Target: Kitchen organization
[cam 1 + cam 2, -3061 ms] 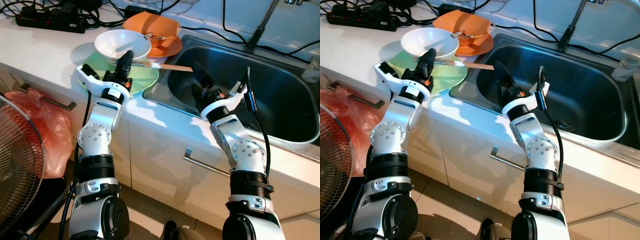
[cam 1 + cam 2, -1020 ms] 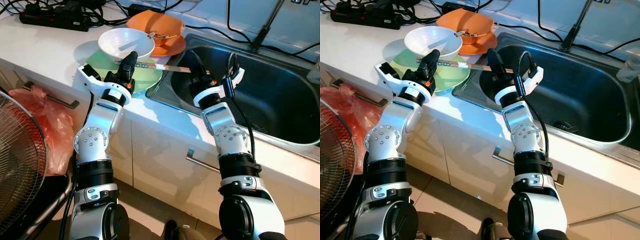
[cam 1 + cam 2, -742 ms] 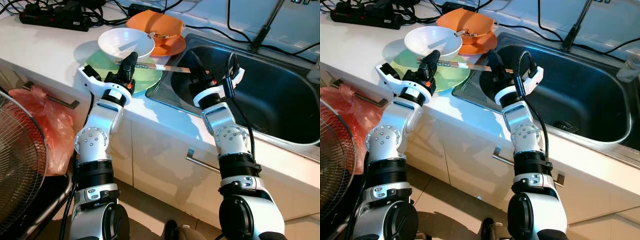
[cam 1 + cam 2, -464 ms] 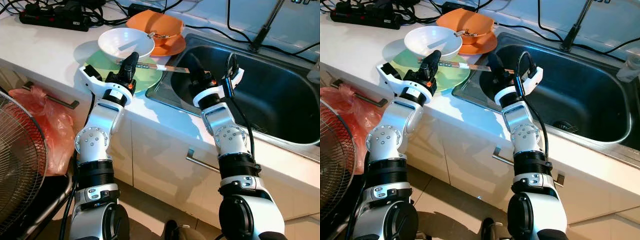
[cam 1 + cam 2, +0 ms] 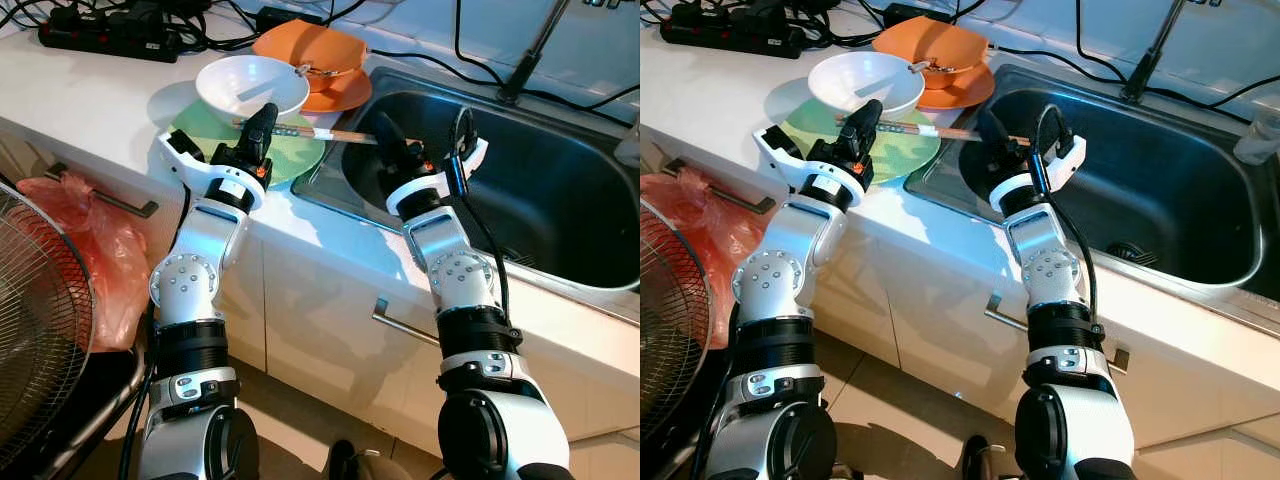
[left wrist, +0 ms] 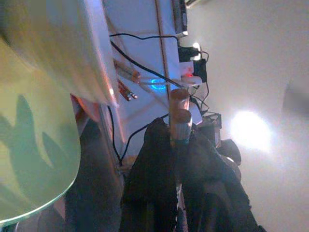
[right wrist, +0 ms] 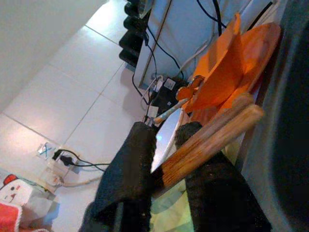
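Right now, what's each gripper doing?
Left gripper: shut on one end of the chopsticks.
Right gripper: shut on their other end, at the sink edge.

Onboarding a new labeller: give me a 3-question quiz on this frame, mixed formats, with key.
1. True or false: the white bowl rests on the green plate.
2. What do both grippers hold? A) a spoon B) wooden chopsticks C) a power strip
3. Fill in: the right gripper grips the sticks over the edge of the steel ____.

Key:
1. True.
2. B: the left gripper holds one end of the chopsticks, the right the other.
3. sink.
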Controlling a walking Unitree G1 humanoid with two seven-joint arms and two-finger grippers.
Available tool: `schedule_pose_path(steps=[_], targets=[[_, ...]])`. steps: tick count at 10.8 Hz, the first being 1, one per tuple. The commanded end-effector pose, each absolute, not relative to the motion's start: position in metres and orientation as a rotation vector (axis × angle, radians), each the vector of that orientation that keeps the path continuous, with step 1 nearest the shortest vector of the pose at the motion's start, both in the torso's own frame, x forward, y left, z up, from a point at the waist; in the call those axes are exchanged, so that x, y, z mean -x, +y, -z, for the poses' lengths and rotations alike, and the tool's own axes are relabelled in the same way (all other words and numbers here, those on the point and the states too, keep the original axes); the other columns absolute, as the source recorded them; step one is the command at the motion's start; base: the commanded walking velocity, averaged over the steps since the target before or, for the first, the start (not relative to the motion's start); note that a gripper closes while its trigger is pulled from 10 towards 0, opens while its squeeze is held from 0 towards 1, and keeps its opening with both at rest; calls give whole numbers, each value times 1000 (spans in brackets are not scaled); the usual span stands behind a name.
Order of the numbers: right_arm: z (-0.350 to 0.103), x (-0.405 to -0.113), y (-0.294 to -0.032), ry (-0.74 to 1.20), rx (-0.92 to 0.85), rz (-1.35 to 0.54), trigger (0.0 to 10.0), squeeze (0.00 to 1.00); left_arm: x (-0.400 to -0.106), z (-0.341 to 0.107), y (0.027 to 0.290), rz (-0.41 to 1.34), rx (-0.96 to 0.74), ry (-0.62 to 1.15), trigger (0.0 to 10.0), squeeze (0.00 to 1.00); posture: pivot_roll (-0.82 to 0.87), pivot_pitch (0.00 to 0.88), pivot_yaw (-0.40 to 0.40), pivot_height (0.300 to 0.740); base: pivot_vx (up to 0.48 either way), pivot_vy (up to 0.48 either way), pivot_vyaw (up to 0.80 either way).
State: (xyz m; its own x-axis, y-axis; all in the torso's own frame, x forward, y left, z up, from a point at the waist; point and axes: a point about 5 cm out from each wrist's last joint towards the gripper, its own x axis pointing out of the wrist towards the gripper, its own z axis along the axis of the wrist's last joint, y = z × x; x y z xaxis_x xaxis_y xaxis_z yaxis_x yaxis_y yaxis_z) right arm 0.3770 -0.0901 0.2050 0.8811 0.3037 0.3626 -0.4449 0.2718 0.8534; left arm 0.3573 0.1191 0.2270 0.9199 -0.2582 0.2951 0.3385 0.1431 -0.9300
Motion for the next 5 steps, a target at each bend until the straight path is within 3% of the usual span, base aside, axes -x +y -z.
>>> schedule_pose_path(steps=[1, 5], targets=[[-210, -378, -86, -143, -1192, -521, 0, 0, -356, -224, 99, 481, 1428, -22, 0, 0, -6, 136, -76, 740, 0, 0, 0], [-218, -379, -85, -154, -1298, -533, 0, 0, -354, -219, 94, 523, 1445, 4, 0, 0, -5, 141, -74, 740, 0, 0, 0]])
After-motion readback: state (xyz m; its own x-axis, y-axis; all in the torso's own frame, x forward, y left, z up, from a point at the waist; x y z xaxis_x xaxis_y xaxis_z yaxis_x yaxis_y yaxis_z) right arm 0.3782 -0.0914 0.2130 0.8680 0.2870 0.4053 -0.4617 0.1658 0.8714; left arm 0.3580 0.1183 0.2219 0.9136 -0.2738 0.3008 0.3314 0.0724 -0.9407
